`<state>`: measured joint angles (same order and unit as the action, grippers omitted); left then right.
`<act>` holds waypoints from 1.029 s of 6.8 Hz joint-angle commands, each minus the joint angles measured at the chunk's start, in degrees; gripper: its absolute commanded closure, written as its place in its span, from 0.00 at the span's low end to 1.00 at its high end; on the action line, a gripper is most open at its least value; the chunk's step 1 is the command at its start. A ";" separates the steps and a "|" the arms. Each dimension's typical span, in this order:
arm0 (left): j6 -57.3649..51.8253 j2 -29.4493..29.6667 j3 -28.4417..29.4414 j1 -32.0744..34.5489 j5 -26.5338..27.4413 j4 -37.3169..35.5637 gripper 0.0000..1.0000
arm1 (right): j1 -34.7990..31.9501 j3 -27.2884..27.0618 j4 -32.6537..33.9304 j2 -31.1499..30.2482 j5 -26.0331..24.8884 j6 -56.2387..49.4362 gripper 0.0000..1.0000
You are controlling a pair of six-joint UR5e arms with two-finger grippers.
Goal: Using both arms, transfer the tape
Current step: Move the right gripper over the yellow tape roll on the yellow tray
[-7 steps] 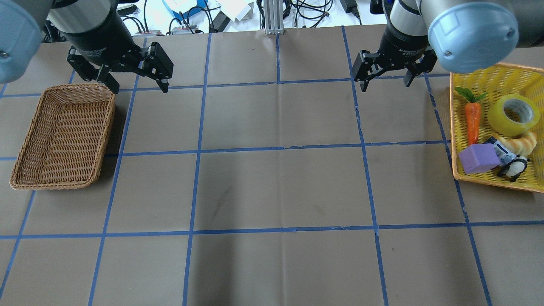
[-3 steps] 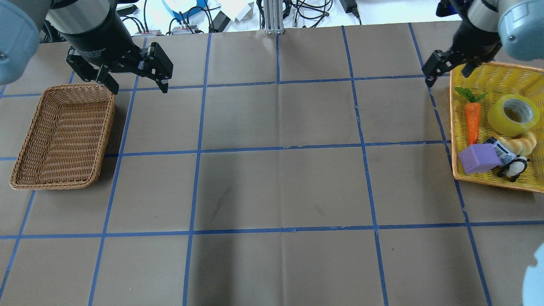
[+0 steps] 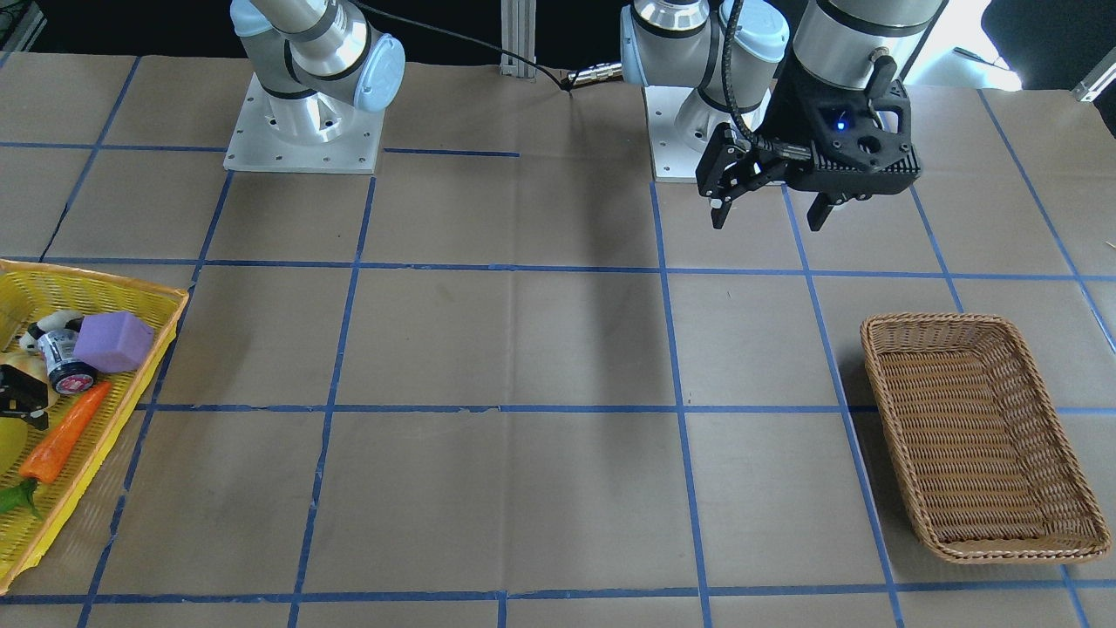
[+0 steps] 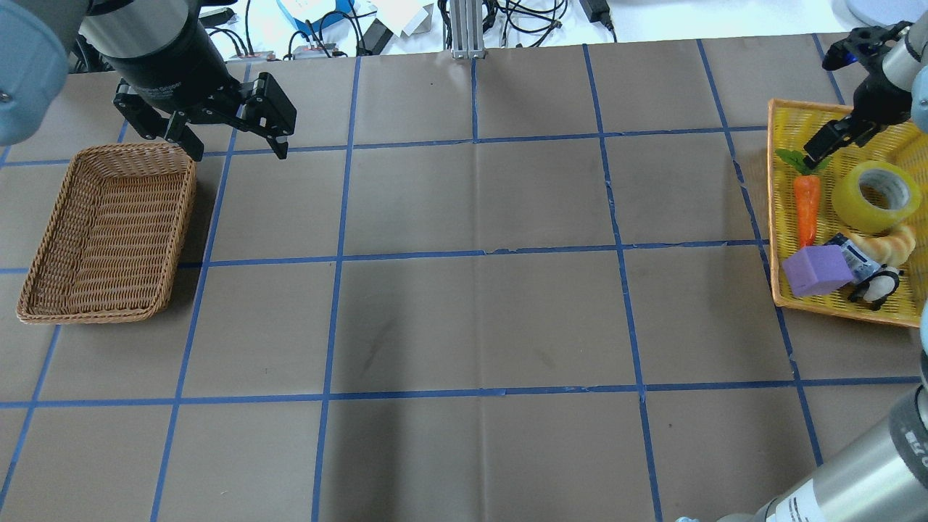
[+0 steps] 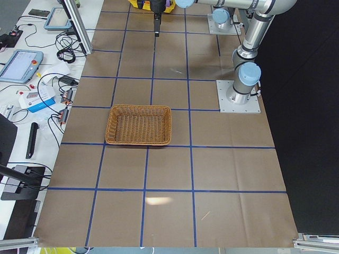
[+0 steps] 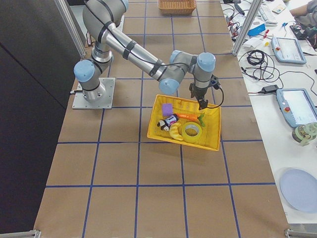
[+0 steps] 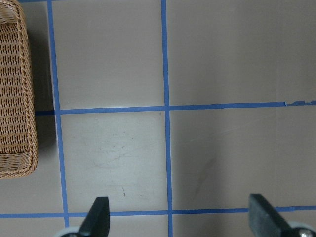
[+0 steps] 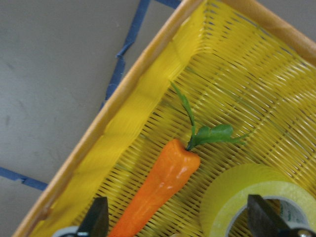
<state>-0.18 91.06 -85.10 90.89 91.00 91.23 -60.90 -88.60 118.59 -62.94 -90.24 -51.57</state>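
Note:
The yellow tape roll (image 4: 873, 196) lies in the yellow basket (image 4: 774, 217) at the table's right end, next to a toy carrot (image 4: 806, 206). My right gripper (image 4: 834, 138) hovers open and empty over the basket's far corner, above the carrot's leaves. In the right wrist view the tape (image 8: 252, 197) sits low right, near one fingertip, with the carrot (image 8: 158, 187) between the jaws. The tape also shows in the exterior right view (image 6: 191, 131). My left gripper (image 4: 238, 151) is open and empty, held high beside the far end of the wicker basket (image 4: 185, 217).
The yellow basket also holds a purple block (image 4: 815, 270), a small dark jar (image 3: 63, 362), a croissant (image 4: 888, 246) and a toy penguin (image 4: 873, 286). The wicker basket (image 3: 881, 366) is empty. Blue tape lines grid the brown table. Cables and boxes lie beyond the far edge.
My right arm has swung to the right, from over the table to over the yellow basket's far corner. My left arm has not moved.

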 commanded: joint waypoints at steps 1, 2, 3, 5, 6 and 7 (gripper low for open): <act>0.00 -0.01 -0.06 0.08 -0.04 0.00 0.00 | 3.49 -0.87 1.30 2.47 -0.11 -1.96 0.00; 0.00 -0.01 -0.06 -0.01 0.05 0.00 0.00 | 4.38 -1.66 1.56 2.65 -0.11 -2.39 0.01; 0.00 -0.01 -0.06 -0.01 0.05 0.00 0.00 | 4.91 -1.84 1.56 3.00 -0.11 -2.49 0.03; -0.09 -0.01 -0.06 -0.01 0.05 0.00 0.00 | 5.09 -1.93 2.08 3.88 -0.55 -3.18 0.20; 0.00 -0.01 -0.06 0.08 0.05 0.00 0.00 | 5.61 -1.93 2.17 3.88 -0.81 -4.41 0.47; 0.00 -0.01 -0.06 0.08 -0.03 0.00 0.00 | 5.70 -1.93 2.09 3.88 -0.90 -4.94 0.86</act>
<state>-0.20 91.06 -85.17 90.94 91.04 91.23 -55.46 -90.50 120.67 -59.12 -90.98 -55.64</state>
